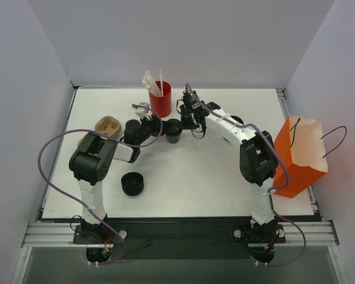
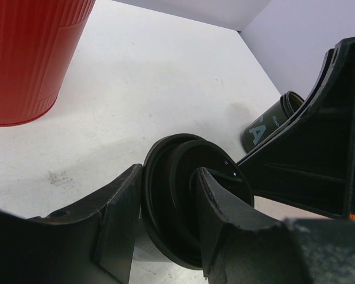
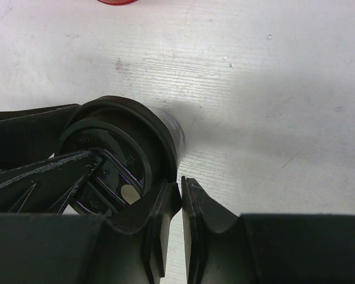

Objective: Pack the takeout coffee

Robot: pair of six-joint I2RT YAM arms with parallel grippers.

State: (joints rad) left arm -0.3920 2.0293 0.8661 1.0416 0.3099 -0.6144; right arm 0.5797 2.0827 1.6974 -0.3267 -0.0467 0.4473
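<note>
Lidded cup (image 1: pixel 174 135) stands on bench (image 1: pixel 213 171), near red cup (image 1: pixel 160 102). The left fingers (image 2: pixel 115 225) clasp its rim, one outside, one across the lid. The right fingers (image 3: pixel 213 236) are nearly closed, empty, tips at the lid's edge.

We log: table (image 1: pixel 216 177) free near centre-right | red cup (image 1: pixel 161 103) just far of takeout coffee (image 1: pixel 174 135), gap seemingly tight | lid stack (image 1: pixel 132 183) blocks near left
</note>
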